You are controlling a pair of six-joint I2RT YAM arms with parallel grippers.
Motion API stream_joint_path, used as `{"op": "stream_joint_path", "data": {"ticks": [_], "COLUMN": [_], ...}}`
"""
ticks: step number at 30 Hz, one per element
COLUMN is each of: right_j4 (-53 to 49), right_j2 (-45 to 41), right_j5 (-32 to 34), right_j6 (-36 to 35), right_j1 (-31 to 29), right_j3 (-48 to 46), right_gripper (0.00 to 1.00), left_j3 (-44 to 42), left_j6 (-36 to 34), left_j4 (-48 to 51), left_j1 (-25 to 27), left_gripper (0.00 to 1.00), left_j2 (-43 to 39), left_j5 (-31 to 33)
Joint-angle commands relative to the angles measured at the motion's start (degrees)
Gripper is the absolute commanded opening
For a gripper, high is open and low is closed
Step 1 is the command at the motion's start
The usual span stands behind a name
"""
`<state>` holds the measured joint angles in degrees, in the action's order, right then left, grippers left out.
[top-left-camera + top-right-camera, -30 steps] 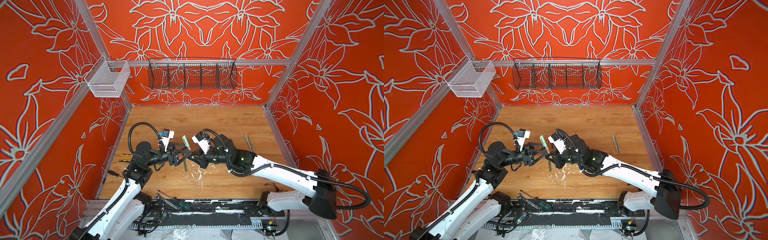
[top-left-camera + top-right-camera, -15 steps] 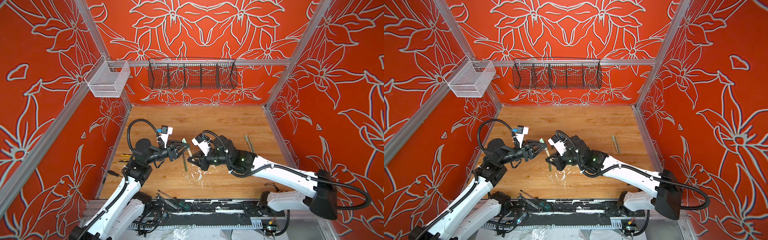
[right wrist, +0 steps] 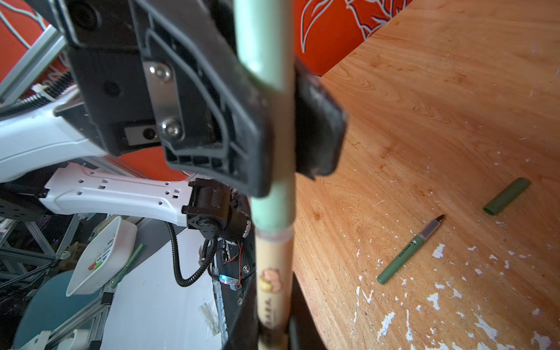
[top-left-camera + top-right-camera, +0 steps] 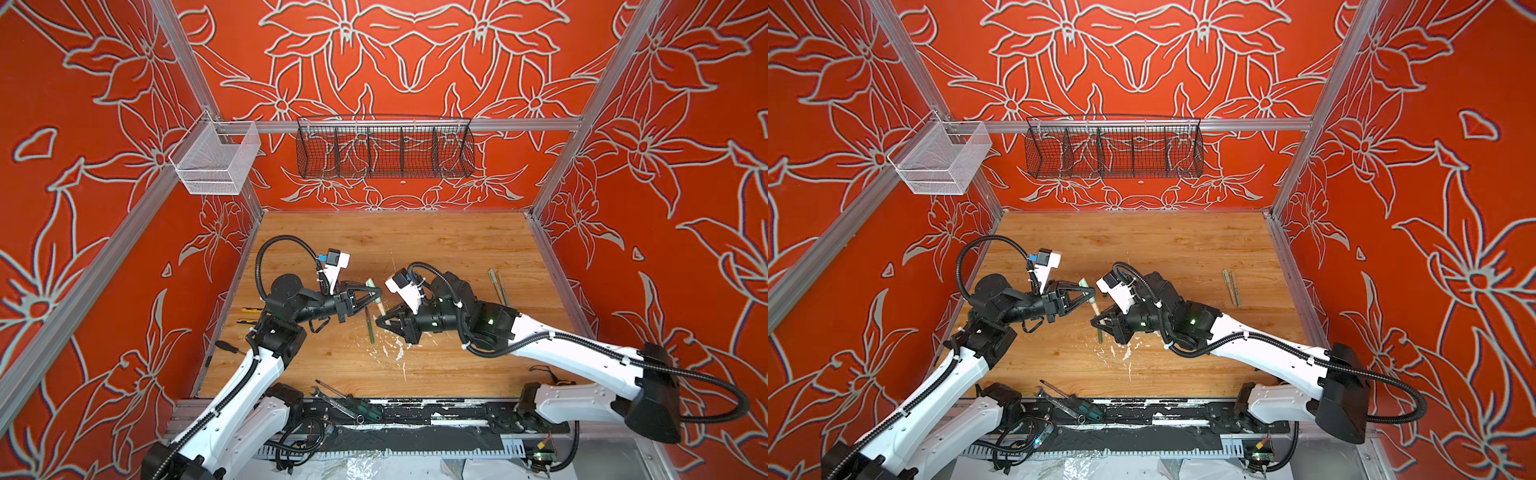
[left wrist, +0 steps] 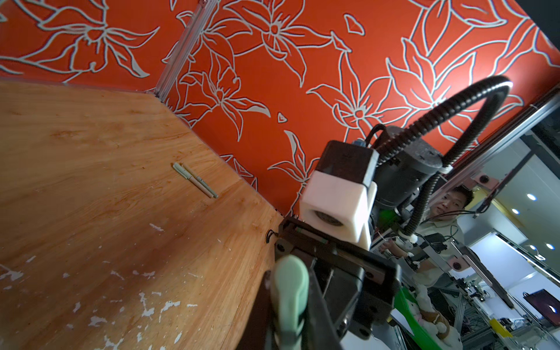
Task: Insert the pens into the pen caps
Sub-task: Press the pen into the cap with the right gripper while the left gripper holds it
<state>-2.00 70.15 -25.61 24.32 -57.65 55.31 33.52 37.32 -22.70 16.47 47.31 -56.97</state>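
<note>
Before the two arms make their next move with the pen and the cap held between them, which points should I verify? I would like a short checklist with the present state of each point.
1. Left gripper shut on the pale green cap: ok.
2. Right gripper shut on the beige pen: ok.
3. Pen and cap in one straight line: ok in the right wrist view.
4. Cap pushed fully home on the pen: cannot tell.
5. Dark green pen and dark green cap lying loose, clear of both grippers: ok.
</note>
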Motion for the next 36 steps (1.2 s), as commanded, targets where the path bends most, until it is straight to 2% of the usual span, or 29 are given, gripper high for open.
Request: {"op": "stream_joint_path", "data": {"ticks": [1,7,18,36], "right_j4": [4.72,5.43,3.61,0.77], "right_j2": [-3.53,-6.27,-5.29,-2.65], "right_j5": [-1.00,0.90,-2.12,-5.09], "right_j6": [1.88,1.27,-1.41,-8.16], "right_j1": [0.17,0.25,1.00,3.73], "right_j3": [1.56,2.00,8.56,19.76], "right_gripper": [0.00,0.00,0.00,0.00], "left_j3": [-1.91,-1.39,-1.03,-1.40], "left_j6": [-0.33,-4.07,-9.13,-8.82], "left_j4": [-3.02,1.40,6.85,5.78], "left_j1": [0.48,3.37,8.79,11.15], "left_gripper": [0.00,0.00,0.00,0.00], "left_j2": [-0.32,-1.11,-0.99,1.02], "left_j5": [-4.12,-3.50,-2.34,-3.31]}}
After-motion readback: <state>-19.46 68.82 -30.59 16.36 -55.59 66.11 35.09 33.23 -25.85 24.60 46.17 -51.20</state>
